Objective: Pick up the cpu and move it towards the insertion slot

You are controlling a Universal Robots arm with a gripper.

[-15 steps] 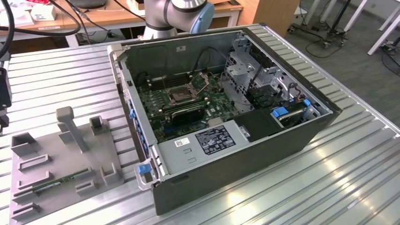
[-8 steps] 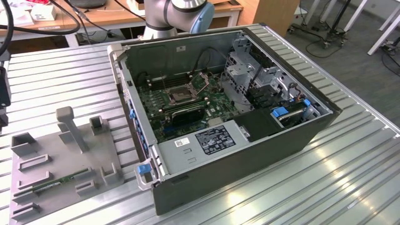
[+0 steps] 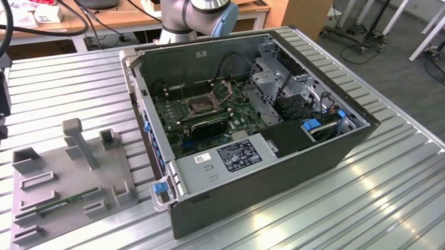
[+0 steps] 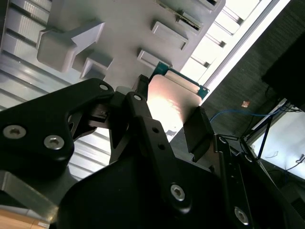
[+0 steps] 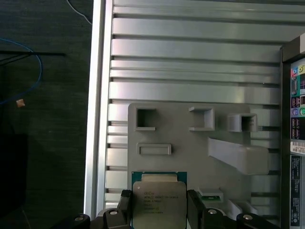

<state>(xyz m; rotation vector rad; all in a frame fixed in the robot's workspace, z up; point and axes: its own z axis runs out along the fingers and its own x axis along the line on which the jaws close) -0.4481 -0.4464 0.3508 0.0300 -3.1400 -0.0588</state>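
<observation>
In both wrist views the cpu (image 5: 158, 202) (image 4: 172, 98), a flat square chip with a pale metal face and a green edge, sits between the two black fingers (image 5: 125, 206) of my gripper (image 5: 159, 207) (image 4: 169, 117). The jaws are shut on its opposite sides. The chip hangs above the grey holder tray (image 5: 190, 152), apart from it. The insertion slot (image 3: 199, 104), a square socket with a dark centre and a metal frame, lies on the green board inside the open computer case (image 3: 250, 172) in the exterior view.
The grey holder tray (image 3: 70, 177) with upright posts lies at the exterior view's left, a thin green memory stick (image 3: 59, 204) on it. The ribbed metal table (image 3: 361, 208) carries both tray and case. The table's edge (image 5: 97, 119) runs close beside the tray.
</observation>
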